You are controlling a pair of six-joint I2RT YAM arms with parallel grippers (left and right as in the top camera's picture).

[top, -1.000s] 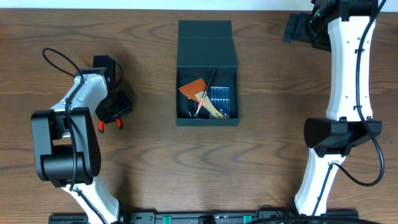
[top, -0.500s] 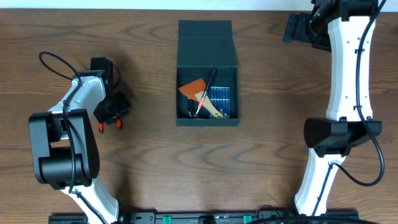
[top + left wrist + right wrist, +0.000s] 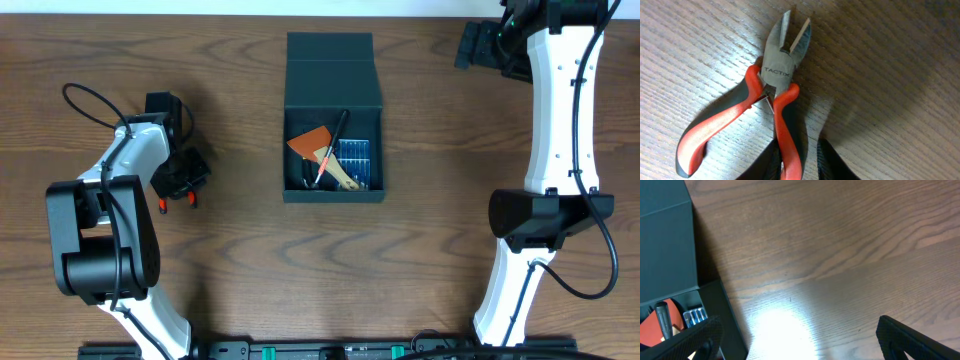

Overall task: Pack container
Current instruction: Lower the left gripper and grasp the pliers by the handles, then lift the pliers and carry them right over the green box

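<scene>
Container [image 3: 334, 194] location: well apart from the left pincer [image 3: 797, 162], off to its right, standing on the wooden table [image 3: 250, 270] between the two pincers.

1. At the left pincer, note the cutting pliers [image 3: 775, 75] lying flat on the table, red-and-black handles toward the pincer and cutting tips pointing away. The pincer is narrow, with one finger on each side of the pliers' right-hand handle. You cannot tell whether that handle is actually clamped, as a strip of table shows beside it.

2. Next out, check the container. It is a dark square box with its hinged flap lid [image 3: 330, 68] folded back on the far side. The open compartment holds:
   - an orange flat piece [image 3: 312, 140];
   - a slim black tool [image 3: 338, 130] lying slanted across it;
   - a blue ribbed case [image 3: 357, 153];
   - a pale wooden-handled tool [image 3: 343, 178].

3. Farthest out, find the right pincer [image 3: 800, 339] beyond the container's far right corner, well apart from it. It is spread wide, over bare table, holding nothing.
</scene>
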